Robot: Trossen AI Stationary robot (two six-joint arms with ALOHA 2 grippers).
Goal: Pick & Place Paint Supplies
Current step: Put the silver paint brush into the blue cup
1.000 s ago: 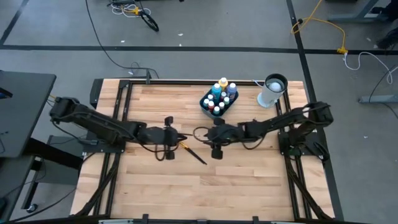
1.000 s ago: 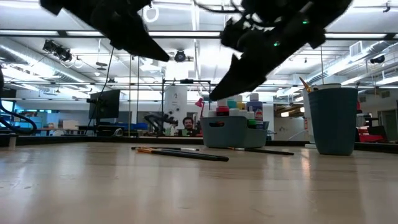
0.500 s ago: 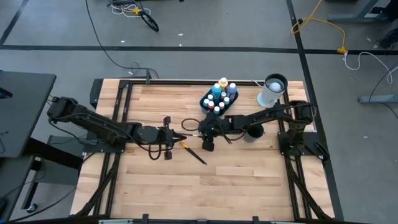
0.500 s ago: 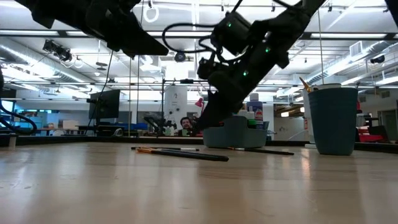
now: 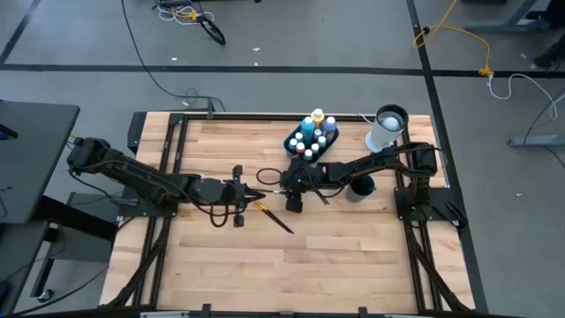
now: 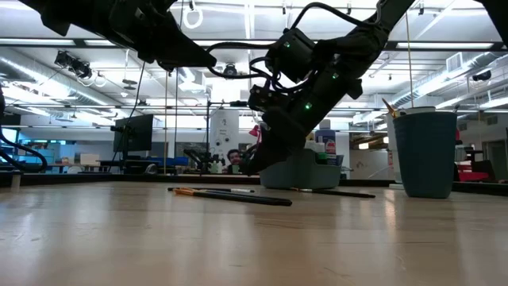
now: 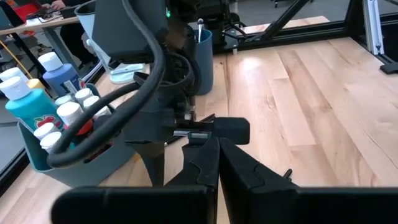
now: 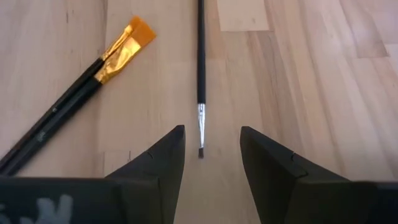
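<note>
From above, the right arm's bulk covers part of the thin brush (image 8: 201, 59), so the right wrist view shows it best: a slim dark handle with a silver ferrule, its tiny tip lying on the wood just ahead of the gap between the fingers. In the low view the brushes on the table read as dark lines, but the flat ones can be told there by their orange tips.

The bin (image 5: 292, 144) of paint bottles (image 5: 311, 134) sits toward twelve o'clock of the table's centre, its near side partly hidden by the right arm. A tall white cylinder (image 5: 386, 128) with a dark top stands at about two o'clock, and a dark blue cup (image 6: 426, 152) stands beside the right arm's base. A pair of orange-tipped flat brushes (image 8: 118, 53) lies near the table's centre, angled toward five o'clock, close beside the thin brush without touching it.

The right gripper (image 8: 211, 146) is low over the table with its fingers apart, straddling the line of the thin brush; it holds nothing. The left gripper (image 7: 217, 149) hangs just at nine o'clock of it, fingers pressed together and empty, pointing at the right gripper.
</note>
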